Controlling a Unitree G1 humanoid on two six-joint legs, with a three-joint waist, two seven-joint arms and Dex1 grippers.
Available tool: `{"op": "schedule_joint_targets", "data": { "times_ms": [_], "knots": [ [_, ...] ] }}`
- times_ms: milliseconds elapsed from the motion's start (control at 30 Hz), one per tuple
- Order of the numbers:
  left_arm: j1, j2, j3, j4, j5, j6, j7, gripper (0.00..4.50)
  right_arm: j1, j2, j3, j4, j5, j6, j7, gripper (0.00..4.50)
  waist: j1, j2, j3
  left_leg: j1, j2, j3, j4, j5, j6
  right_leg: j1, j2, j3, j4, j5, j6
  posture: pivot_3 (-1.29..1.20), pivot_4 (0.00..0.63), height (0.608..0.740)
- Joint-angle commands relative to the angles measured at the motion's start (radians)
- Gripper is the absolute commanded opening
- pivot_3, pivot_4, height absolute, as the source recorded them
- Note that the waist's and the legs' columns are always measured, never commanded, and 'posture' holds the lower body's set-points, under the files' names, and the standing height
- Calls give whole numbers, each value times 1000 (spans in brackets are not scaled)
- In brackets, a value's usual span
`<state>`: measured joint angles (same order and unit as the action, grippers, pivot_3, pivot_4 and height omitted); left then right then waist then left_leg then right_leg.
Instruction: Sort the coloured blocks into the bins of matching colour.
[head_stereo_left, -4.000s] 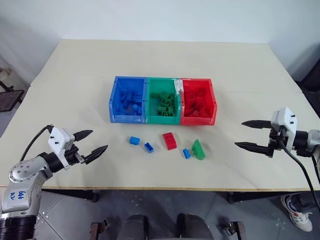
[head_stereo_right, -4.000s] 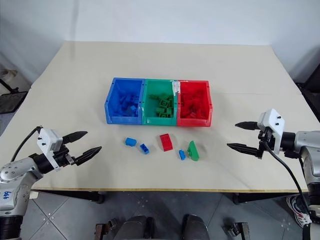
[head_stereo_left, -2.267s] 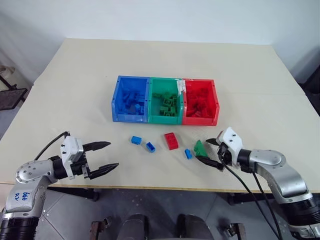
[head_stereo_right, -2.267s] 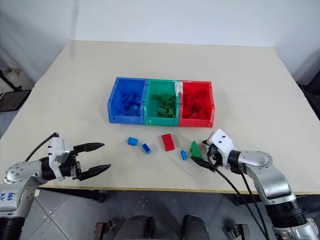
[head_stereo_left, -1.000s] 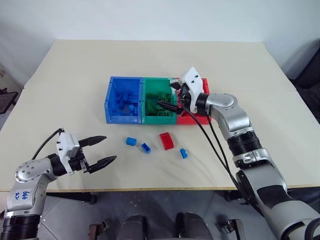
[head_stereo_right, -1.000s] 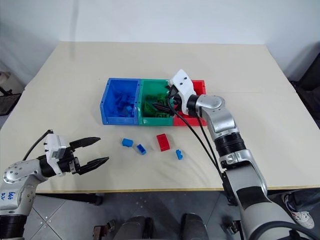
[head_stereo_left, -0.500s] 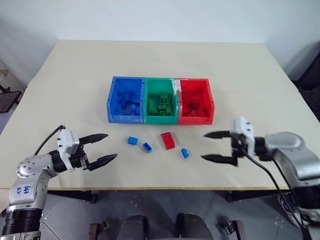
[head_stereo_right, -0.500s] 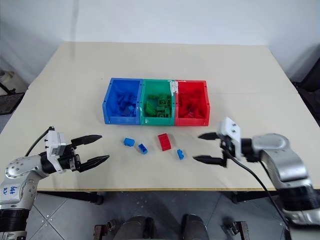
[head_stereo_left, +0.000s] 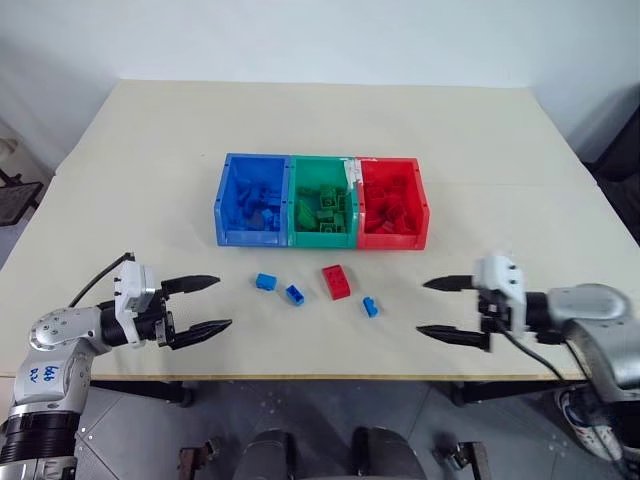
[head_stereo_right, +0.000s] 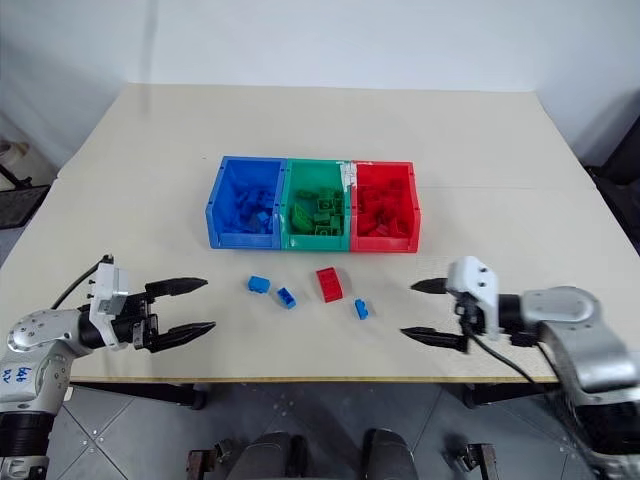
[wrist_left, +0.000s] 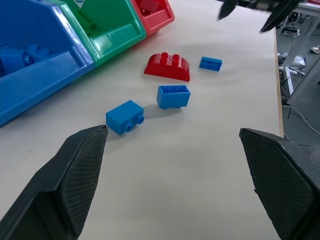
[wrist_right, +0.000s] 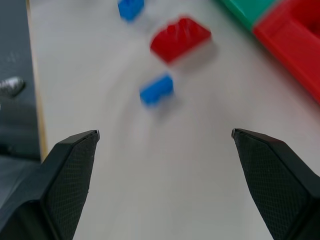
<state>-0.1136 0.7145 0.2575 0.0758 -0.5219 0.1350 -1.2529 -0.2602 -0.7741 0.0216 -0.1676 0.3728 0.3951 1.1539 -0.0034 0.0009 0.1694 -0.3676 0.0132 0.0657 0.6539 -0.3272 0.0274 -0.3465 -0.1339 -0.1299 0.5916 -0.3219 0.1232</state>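
Bricks left on the bench (head_stereo_left: 150, 150) sit before the bins (head_stereo_left: 322, 200); the small blue one (head_stereo_left: 370, 306) lies nearest the right end effector (head_stereo_left: 441, 308) (spread, empty)

In the left wrist view, the joined open-topped blue plastic bin (wrist_left: 35, 75), green plastic bin (wrist_left: 112, 37) and red plastic bin (wrist_left: 157, 12) are cut by the picture's edge, so of the red one only the corner nearest the longer red studded brick (wrist_left: 168, 66) shows. In the right wrist view that brick and the small blue studded brick (wrist_right: 156, 90) beside it are smeared, studs indistinct.
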Motion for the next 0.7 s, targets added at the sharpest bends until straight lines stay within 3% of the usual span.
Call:
{"op": "schedule_joint_targets", "data": {
  "times_ms": [33, 367, 500, 700],
  "knots": [
    [44, 1, 31, -77, -39, 15, 12, 4500, -73, 69, 83, 20, -60, -2, -67, 4439, 0, 0, 0, 0, 0, 0, 0, 0, 0, 0, 0, 0, 0, 0, 0, 0, 150, 740],
    [165, 0, 88, -195, -69, 45, 70, 4500, -125, 133, 215, 140, -177, -93, -72, 4439, -1, 0, 0, -1, -1, -4, 2, 0, 1, 2, 0, -1, 1, 0, 0, 0, 150, 740],
    [188, 0, 97, -216, -76, 50, 82, 4500, -122, 138, 217, 153, -190, -121, -72, 3573, -1, 0, 0, 0, 0, -3, 2, -1, 1, 2, 0, 0, 1, 0, 0, 0, 150, 740],
    [174, -1, 89, -204, -82, 49, 79, 4500, -130, 149, 198, 155, -180, -129, -77, 1531, 0, 0, 0, 0, -1, -3, 2, -1, 1, 2, 0, -1, 1, 0, 0, 0, 150, 740]
  ]
}}
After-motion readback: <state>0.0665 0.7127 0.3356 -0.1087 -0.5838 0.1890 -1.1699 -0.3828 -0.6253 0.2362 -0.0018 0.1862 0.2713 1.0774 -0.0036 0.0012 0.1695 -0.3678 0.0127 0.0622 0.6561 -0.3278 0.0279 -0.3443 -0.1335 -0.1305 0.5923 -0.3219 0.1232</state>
